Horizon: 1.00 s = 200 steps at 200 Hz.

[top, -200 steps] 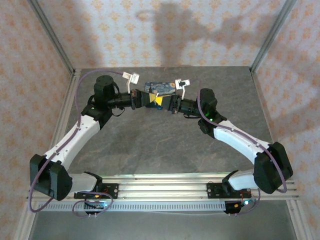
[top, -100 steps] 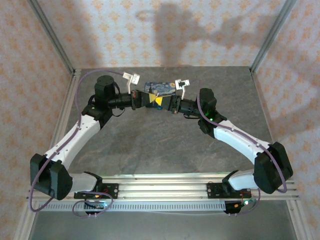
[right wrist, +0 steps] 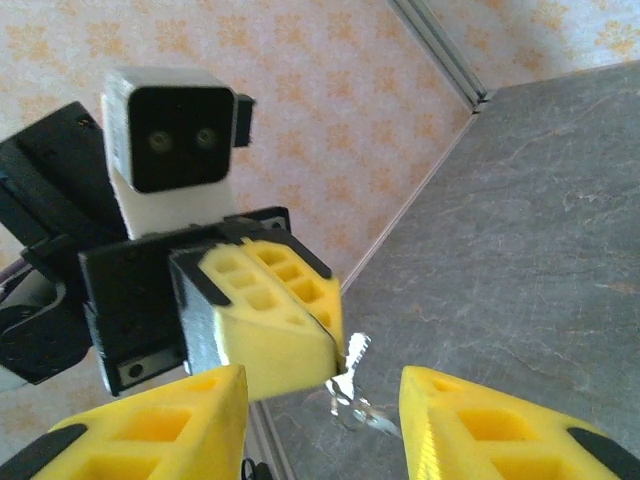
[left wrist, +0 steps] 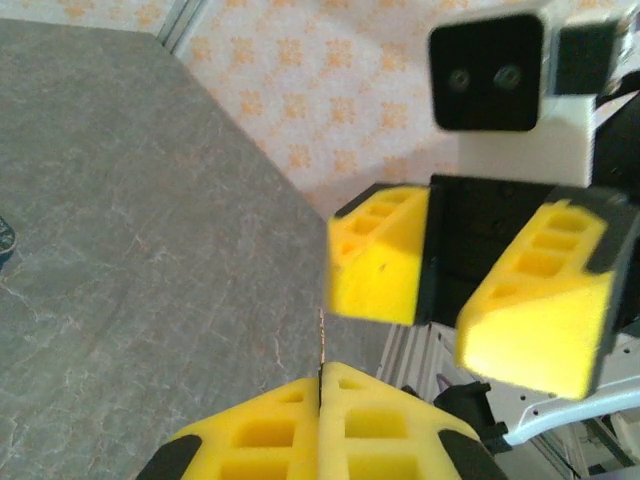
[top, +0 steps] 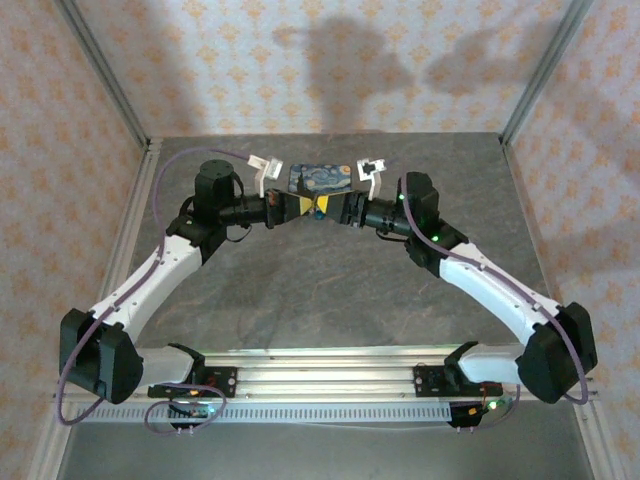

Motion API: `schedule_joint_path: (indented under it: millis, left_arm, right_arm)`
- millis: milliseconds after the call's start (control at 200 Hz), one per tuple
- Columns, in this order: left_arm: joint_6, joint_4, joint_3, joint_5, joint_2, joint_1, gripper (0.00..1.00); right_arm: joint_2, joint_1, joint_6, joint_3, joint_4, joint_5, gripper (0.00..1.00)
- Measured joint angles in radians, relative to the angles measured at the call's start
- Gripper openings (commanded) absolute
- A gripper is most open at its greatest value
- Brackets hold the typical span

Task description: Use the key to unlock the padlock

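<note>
Top: L gripper (top: 300, 207) and R gripper (top: 337, 208) tip to tip above table (top: 330, 290), just in front of Starry-Night tin (top: 322, 177).

L wrist: own yellow pads pressed tight together, pinching key (left wrist: 322, 345) (edge-on, just a thin sliver out of seam). R fingers opposite, spread apart, nothing between.

R wrist: own jaws apart, empty. L tip clamped on key (right wrist: 352, 360), silvery, poking toward gap. Small ring (right wrist: 350, 410) w/ metal bit dangling below, clear of table.
</note>
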Motion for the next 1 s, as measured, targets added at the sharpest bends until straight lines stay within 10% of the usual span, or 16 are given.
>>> schedule_joint_path:
  millis: [405,646,821,916,1001]
  left_arm:
    - [0.104,-0.073,0.083,0.127,0.003,0.000,0.00]
    - [0.143,-0.128,0.090,0.150,0.003,0.002,0.00]
    - [0.171,-0.161,0.100,0.148,0.003,0.002,0.00]
    - [0.163,-0.166,0.101,0.132,0.003,0.002,0.37]
    - [0.117,-0.124,0.082,0.119,0.001,0.010,0.48]
  right_arm:
    - [0.025,-0.002,0.005,0.079,-0.053,-0.122,0.40]
    - [0.043,-0.002,0.016,0.081,-0.061,-0.150,0.00]
    - [0.045,-0.003,0.005,0.081,-0.069,-0.151,0.00]
    - [0.045,-0.002,-0.011,0.081,-0.072,-0.142,0.00]
    - [0.045,-0.004,-0.036,0.081,-0.083,-0.119,0.00]
